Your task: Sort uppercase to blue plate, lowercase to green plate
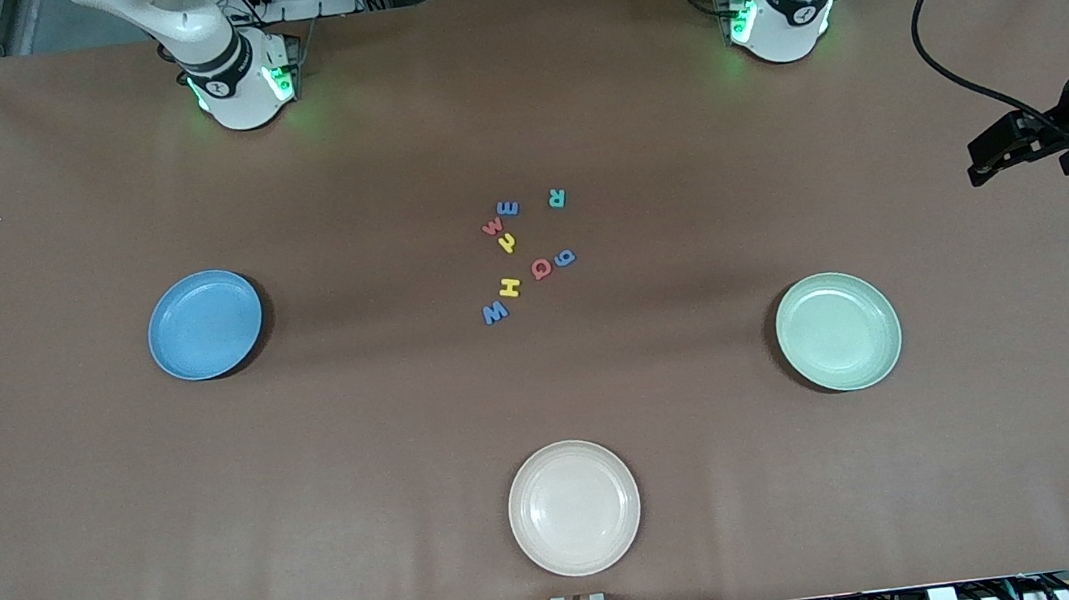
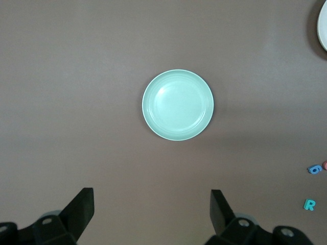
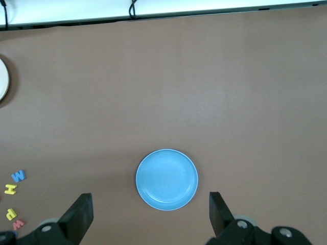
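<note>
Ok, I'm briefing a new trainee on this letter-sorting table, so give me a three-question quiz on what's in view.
1. True or false: the blue plate already holds a letter.
2. Which plate lies nearest the front camera: A cream plate, B green plate, C blue plate?
3. Fill in: both the left gripper and the right gripper have their jaws ____.

Key: 1 false, since every letter, such as the yellow H, lies on the table. 2 A. 3 open.
</note>
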You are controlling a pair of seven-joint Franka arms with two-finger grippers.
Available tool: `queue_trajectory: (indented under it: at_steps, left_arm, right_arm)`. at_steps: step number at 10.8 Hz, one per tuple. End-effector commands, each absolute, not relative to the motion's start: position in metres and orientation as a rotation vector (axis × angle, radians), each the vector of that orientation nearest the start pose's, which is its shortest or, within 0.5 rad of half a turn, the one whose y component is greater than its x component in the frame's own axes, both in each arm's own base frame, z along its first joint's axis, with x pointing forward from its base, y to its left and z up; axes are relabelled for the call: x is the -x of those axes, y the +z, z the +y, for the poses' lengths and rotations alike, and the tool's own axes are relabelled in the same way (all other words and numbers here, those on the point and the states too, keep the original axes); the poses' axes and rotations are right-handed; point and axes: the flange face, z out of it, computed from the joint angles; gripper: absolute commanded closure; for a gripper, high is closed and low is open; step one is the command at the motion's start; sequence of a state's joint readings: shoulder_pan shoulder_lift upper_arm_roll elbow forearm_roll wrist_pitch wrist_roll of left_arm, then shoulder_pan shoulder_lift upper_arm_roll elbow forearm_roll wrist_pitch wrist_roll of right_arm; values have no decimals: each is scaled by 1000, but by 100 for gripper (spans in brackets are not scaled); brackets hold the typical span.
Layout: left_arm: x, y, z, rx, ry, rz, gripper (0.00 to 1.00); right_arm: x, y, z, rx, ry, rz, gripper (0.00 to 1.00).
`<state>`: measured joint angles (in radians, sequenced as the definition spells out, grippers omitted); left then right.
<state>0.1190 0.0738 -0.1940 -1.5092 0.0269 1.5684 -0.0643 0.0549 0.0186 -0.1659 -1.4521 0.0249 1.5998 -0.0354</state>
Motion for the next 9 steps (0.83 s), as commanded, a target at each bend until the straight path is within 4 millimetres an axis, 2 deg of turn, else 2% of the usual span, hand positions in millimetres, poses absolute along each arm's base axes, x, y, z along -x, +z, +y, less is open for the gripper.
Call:
queue_trajectory:
  at_steps: [1, 2, 4, 6, 7, 9]
  left_arm:
    - [-572, 608, -41, 3156, 53, 21, 0]
    - [-563, 601, -67, 3158, 128, 53, 0]
    - [-553, 598, -115, 3156, 151, -13, 0]
    - [-543, 588, -169, 3161, 181, 8, 0]
    - [-538, 573, -192, 3166, 189, 45, 0]
    - [-525, 546, -230, 3162, 194, 141, 0]
  right_arm:
    - [-559, 677, -69, 3138, -203, 143, 0]
    - [-559, 677, -69, 3144, -203, 144, 0]
    - [-560, 672, -69, 3145, -181, 142, 0]
    - [-566, 660, -67, 3148, -147, 139, 0]
    - [-568, 657, -70, 3147, -138, 141, 0]
    - [-567, 630, -61, 3146, -15, 130, 0]
